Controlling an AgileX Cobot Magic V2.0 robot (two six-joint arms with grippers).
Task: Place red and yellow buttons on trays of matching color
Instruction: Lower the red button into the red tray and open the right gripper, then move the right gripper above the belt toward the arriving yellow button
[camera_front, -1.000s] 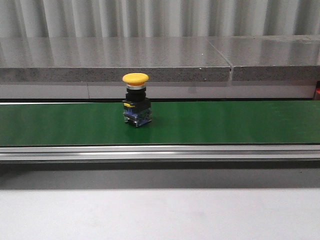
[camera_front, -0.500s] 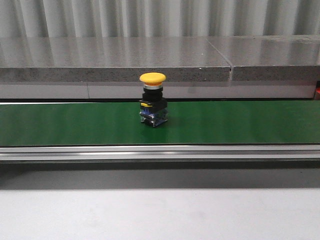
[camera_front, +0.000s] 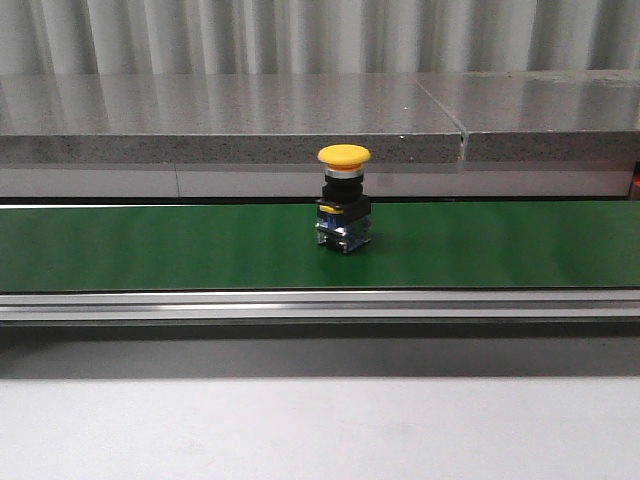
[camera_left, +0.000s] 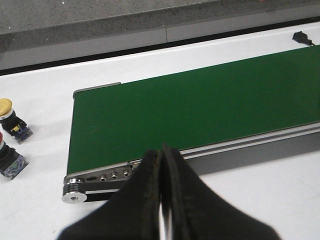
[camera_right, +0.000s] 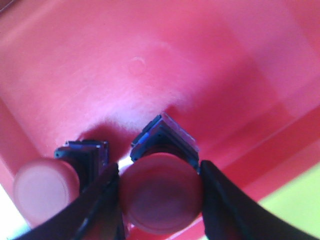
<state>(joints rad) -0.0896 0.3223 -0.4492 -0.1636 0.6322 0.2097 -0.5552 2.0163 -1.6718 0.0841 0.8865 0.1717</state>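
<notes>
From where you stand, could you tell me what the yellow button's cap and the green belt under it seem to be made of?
The yellow button has a cap that looks like smooth moulded plastic, with an even colour and a soft sheen. The green belt looks like matte rubber or PVC, flat and glare-free; which of the two I cannot tell.

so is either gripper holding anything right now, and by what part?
Right gripper has its fingers on either side of a red button's cap, over the red tray. Left gripper is shut and holds nothing.

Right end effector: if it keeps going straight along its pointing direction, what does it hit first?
Likely the floor of the red tray. The right end effector straddles a red button over the tray, so the button's base would probably touch down first; depth is unclear.
</notes>
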